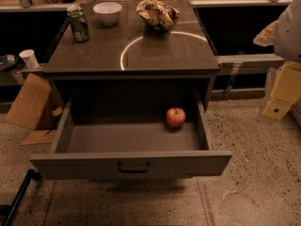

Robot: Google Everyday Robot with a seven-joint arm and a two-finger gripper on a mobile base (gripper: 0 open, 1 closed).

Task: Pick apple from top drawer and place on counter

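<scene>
Camera view: apple (pixel 175 117) far right in drawer (pixel 70 164); gripper (pixel 269 35) at right edge, can't tell its state. Drawer wall may foul grasp.

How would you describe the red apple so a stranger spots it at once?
Find the dark glossy counter marked with a white circle, then the wide grey top drawer pulled open beneath it. The small round red apple sits in its back right corner, alone inside; the green can, white bowl and crumpled bag stand on the counter. The gripper is at the right edge of the view.
</scene>
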